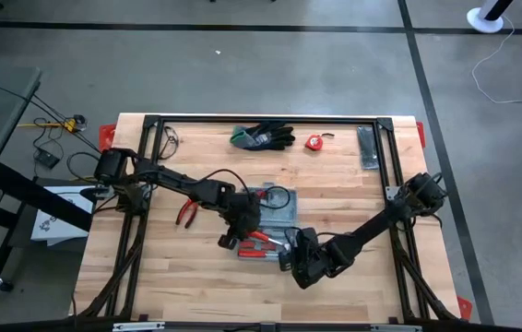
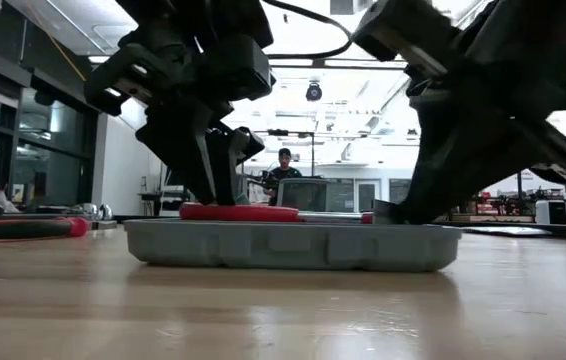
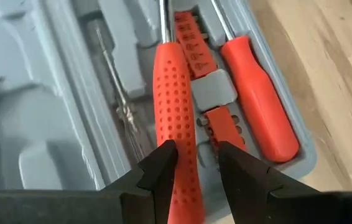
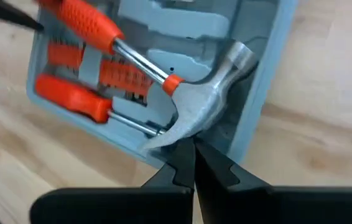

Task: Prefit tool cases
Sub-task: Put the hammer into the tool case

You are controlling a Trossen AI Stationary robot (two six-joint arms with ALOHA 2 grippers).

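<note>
The tool case [image 1: 275, 226] lies open at centre of the counter [image 1: 169, 277] in the high view. My left claw [image 3: 196, 163] sits over its left end, fingers part open just above the red hammer handle [image 3: 176, 118]. My right claw [image 4: 191, 165], pressed together, is at the case's lower-right edge, tips at the hammer head [image 4: 207, 112]. The wrist and high views show the screwdriver [image 3: 260, 106]; the high view alone shows pliers [image 1: 187, 214] left of the case.

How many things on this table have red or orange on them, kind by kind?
Hammer, under the left gripper: 1
Screwdriver, in the case: 1
Bit strips: 2
Pliers, on the wood: 1
Tape measure: 1
Total: 6
</note>
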